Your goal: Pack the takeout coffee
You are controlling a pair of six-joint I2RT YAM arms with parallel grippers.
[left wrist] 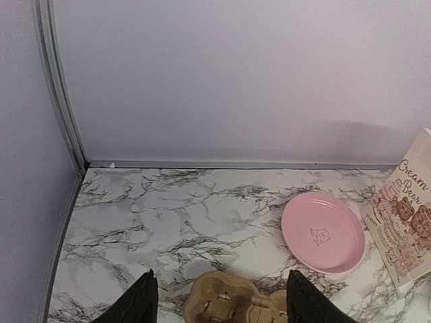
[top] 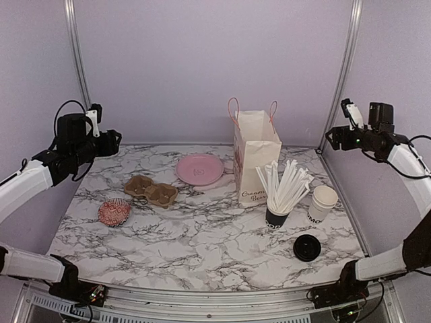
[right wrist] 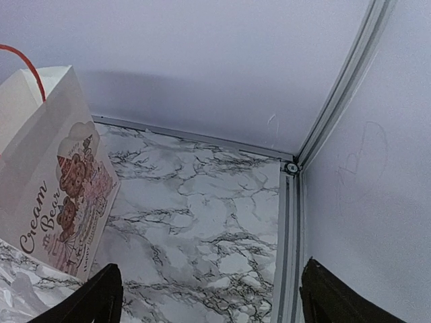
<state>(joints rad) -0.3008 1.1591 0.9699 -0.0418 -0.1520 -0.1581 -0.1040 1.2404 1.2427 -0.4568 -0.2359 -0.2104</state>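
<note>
Two nested white takeout coffee cups (top: 322, 203) with dark lettering stand open-topped at the right of the table. A round black lid (top: 307, 247) lies flat on the marble in front of them. My left gripper (top: 112, 140) hangs high at the back left, open and holding nothing. In the left wrist view that left gripper (left wrist: 222, 299) looks down on a brown cardboard cup carrier (left wrist: 232, 303). My right gripper (top: 334, 138) is raised at the back right, far above the cups. The right wrist view shows the right gripper (right wrist: 212, 289) open over bare marble.
A white paper bag (top: 254, 156) with red handles stands upright at the back centre. A black cup of white straws (top: 277, 217) sits just left of the coffee cups. There is also a pink plate (top: 200, 169), the carrier (top: 151, 191) and a red patterned liner (top: 114, 212).
</note>
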